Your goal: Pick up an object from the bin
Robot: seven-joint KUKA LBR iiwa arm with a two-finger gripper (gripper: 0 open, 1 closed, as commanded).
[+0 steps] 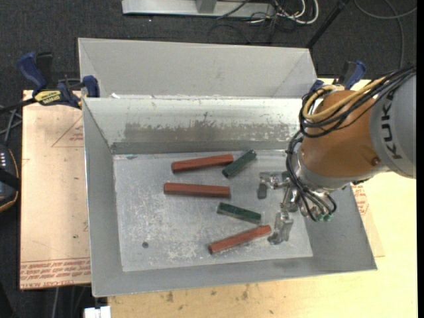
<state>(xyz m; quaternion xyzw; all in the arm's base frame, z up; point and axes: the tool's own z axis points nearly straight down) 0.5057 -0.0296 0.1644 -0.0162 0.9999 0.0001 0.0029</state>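
Nearest the bin's front wall lies a tilted red-brown bar, its right end just beside the lower finger of the claw. Above it a small dark green bar lies just left of the claw, whose fingers stand wide apart, nothing between them

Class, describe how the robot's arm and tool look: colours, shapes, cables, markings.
The silver-grey arm bears black KUKA lettering. A rounded orange cover wraps its wrist, looped with black and yellow cables. The grey metal tool has two fingers.
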